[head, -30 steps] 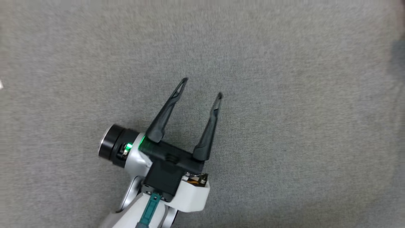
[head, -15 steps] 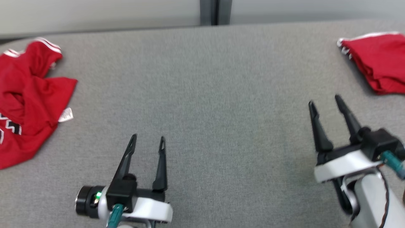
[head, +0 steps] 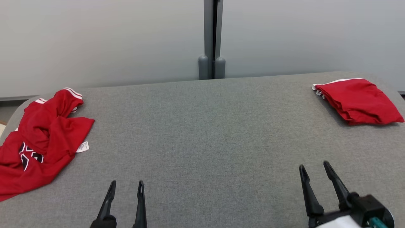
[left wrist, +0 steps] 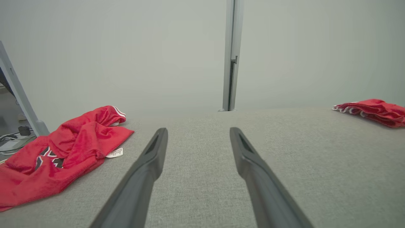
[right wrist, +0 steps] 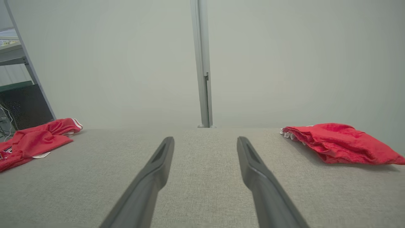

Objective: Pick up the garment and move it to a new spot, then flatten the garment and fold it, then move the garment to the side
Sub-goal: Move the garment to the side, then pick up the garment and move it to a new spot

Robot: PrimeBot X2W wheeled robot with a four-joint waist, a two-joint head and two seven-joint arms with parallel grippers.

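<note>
Left tool: fingers spread wide, nothing pinched, held low over the near edge of the desk, pointed straight ahead. Right tool: likewise spread and empty, at the desk's right front, fingers leaned slightly left.

Jersey is seen left of and ahead of the left tool, well apart from it, crumpled at the desk's left end. Its long axis is judged diagonal, from the near-left corner, where the dark print shows, out to the striped sleeve hem on the far side. A white label lies at the edge facing the left tool, and that edge is the closest cloth to it.

The left tool is clearly the nearer one. The right tool is separated from the jersey by most of the desk's width.

Folded garment lies far right, ahead of the right tool and well apart from it. It is judged already set aside, not the target.

Pick-up is judged not yet begun. A reach to the left and forward by the left tool is called for, with the fingers turned across the label-side edge, not along it. Only one loose layer may get pinched, since the cloth is bunched.
</note>
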